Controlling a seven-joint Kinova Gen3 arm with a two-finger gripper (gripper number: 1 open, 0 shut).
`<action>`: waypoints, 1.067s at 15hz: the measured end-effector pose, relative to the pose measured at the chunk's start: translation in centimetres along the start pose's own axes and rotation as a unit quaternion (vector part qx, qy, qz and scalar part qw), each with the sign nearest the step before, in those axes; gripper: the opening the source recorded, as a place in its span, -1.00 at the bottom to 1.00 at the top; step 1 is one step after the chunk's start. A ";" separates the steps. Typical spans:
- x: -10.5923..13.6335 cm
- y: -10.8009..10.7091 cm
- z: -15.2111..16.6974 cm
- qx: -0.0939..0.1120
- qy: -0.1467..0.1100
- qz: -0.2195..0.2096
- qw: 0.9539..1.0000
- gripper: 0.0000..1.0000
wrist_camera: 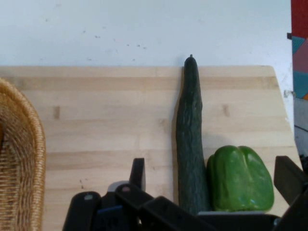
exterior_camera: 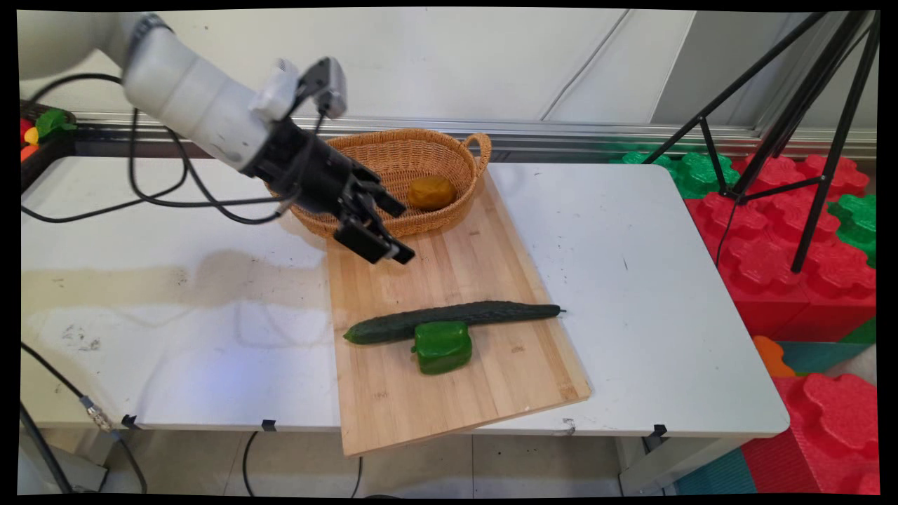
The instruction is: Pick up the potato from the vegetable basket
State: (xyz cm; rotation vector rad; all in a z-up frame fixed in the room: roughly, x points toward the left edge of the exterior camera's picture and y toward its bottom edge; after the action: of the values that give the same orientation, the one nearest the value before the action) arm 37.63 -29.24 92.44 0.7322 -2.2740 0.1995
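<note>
Claw [exterior_camera: 395,231], main view: black, two-fingered, carried by the white arm from the upper left. It hangs above the far end of the board [exterior_camera: 491,393], just in front of the basket [exterior_camera: 421,151], tilted down toward the near right. Its fingers stand well apart and hold nothing. The basket sits on the board's far end and contains one yellow-brown rounded item, here called the lump [exterior_camera: 431,192]. Nearer the viewer, a cucumber [exterior_camera: 456,319] lies crosswise on the board, with a green pepper [exterior_camera: 442,346] touching its near side. Both lie well apart from the claw. The board rests on a white table [exterior_camera: 631,245] and overhangs its near edge. A black tripod [exterior_camera: 807,119] and red and green foam blocks [exterior_camera: 786,231] stand to the right of the table.

Hand view: the claw [wrist_camera: 211,183] rises from the bottom edge, its fingers spread wide with the near parts of the cucumber [wrist_camera: 189,139] and pepper [wrist_camera: 239,178] showing between them. The basket [wrist_camera: 21,159] rim fills the left edge; the board [wrist_camera: 106,115] runs across the middle.

Progress: one item lies in the basket, while cucumber and pepper rest on the board, neither gripped nor touched.

Writing: no brand, label or lettering can be read in either view.
</note>
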 end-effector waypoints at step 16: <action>0.6 -1.1 -6.4 0.037 0.041 0.005 0.998 1.00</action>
State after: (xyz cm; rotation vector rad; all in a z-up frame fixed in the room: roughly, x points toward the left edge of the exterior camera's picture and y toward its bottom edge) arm 41.74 -28.19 97.46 0.7367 -2.2027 0.3135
